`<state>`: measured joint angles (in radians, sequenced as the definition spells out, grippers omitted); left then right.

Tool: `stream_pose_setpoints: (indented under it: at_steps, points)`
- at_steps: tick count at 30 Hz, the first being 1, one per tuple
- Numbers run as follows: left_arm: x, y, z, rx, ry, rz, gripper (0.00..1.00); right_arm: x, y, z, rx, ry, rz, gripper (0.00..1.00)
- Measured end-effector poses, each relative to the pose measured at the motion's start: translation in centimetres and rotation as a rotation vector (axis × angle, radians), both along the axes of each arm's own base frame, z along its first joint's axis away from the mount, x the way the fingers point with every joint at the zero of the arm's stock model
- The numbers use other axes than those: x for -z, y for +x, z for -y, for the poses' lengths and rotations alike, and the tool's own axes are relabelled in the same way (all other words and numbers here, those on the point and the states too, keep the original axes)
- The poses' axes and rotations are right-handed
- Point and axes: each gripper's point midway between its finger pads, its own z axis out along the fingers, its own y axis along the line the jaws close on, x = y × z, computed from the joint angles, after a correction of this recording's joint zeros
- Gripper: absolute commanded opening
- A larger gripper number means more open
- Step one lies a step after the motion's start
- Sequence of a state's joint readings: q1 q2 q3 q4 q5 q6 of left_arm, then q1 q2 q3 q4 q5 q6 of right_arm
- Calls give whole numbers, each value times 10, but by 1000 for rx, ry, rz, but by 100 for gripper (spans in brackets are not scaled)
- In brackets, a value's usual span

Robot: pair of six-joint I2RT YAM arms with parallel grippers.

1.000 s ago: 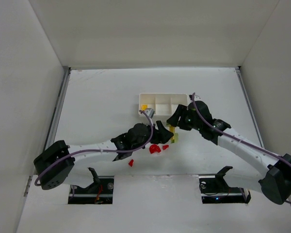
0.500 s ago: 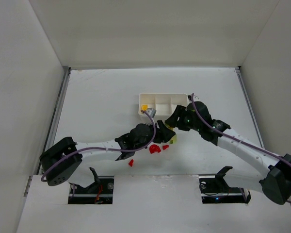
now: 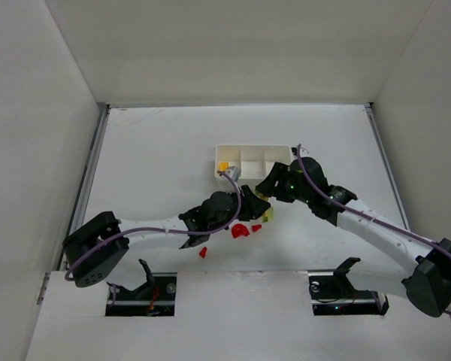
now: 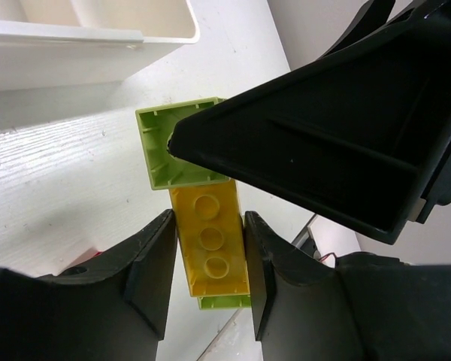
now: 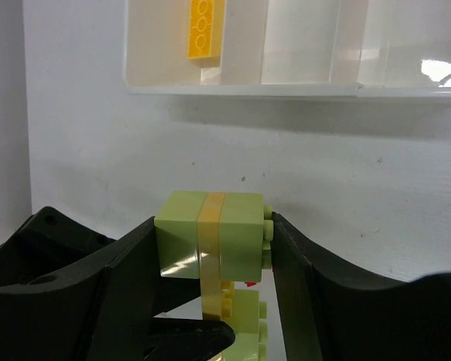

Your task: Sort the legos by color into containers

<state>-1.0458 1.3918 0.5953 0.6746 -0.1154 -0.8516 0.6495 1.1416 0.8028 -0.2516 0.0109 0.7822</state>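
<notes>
A joined stack of pale yellow-green bricks [image 5: 214,235] with a thin yellow plate [image 4: 210,244] between them is held well above the table, near the tray's front. My right gripper [image 5: 213,233] is shut on the green bricks' sides. My left gripper [image 4: 209,226] is shut on the yellow plate's edges, with a green brick [image 4: 173,147] at its far end. In the top view both grippers, left [image 3: 259,207] and right [image 3: 269,192], meet at the stack [image 3: 267,216]. The white tray [image 3: 252,148] has a yellow brick [image 3: 223,166] in its left compartment. A red half-disc [image 3: 239,231] and two red wedges [image 3: 256,227] [image 3: 203,253] lie on the table.
The tray's front wall [image 5: 240,89] lies just beyond the stack, and its yellow brick [image 5: 203,30] shows in the right wrist view. The right gripper's black finger [image 4: 323,143] fills the left wrist view's right side. White walls enclose the table.
My left gripper has moved right and closed in on the stack beside the right gripper. The right arm has hardly moved.
</notes>
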Motion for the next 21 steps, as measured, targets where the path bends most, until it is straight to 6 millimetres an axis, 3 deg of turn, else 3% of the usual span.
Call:
stream_pose_setpoints:
  at_steps: [4, 12, 16, 21]
  points:
    - [0, 0, 0, -5, -6, -3, 16, 0, 0, 0, 1, 0, 1, 46]
    - [-7, -4, -4, -11, -59, 3, 15, -7, 0, 2, 6, 20, 13, 74]
    - [-19, -5, -9, -15, -108, 13, 15, -28, 4, 12, 32, 67, 58, 84]
    - [-33, -4, -18, -24, -166, 20, 15, -61, 11, 24, 68, 174, 149, 86]
